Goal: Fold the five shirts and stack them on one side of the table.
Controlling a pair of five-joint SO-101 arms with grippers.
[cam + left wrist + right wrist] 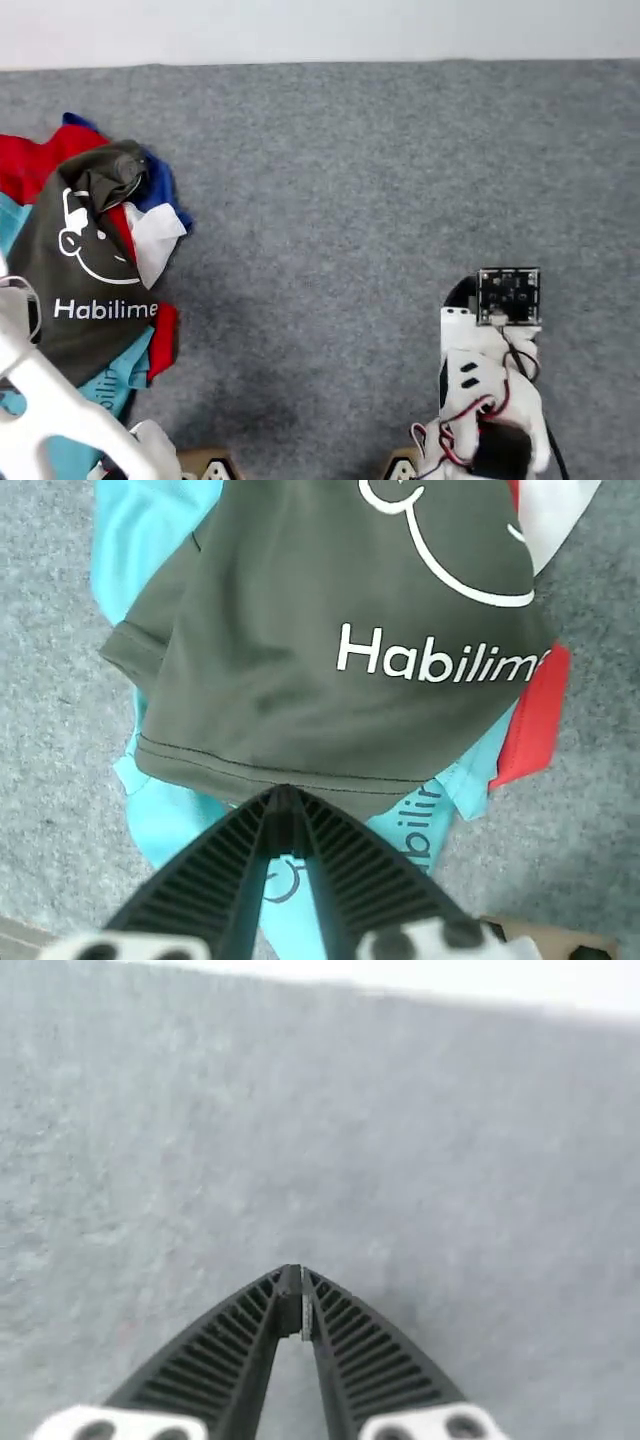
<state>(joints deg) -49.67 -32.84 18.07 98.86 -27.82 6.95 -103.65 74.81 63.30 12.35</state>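
Shirts [90, 270] lie in a loose, unfolded heap at one side of the table; the dark grey shirt [70, 290] is on top. A red shirt [35, 160], a blue shirt [160, 185] and a white shirt [155, 240] poke out from under its far and inner edges; a turquoise shirt [125, 375] shows below its near hem. The left gripper [287, 800] hangs just above that hem, jaws closed tip to tip with nothing between them. The right gripper [293, 1300], likewise closed and empty, is well apart from the dark grey shirt over bare grey felt [350, 180]; nothing lies between them. A pale wall [320, 30] runs behind the felt's far edge. The dark grey shirt carries white lettering and a white line drawing; the turquoise shirt also bears print.
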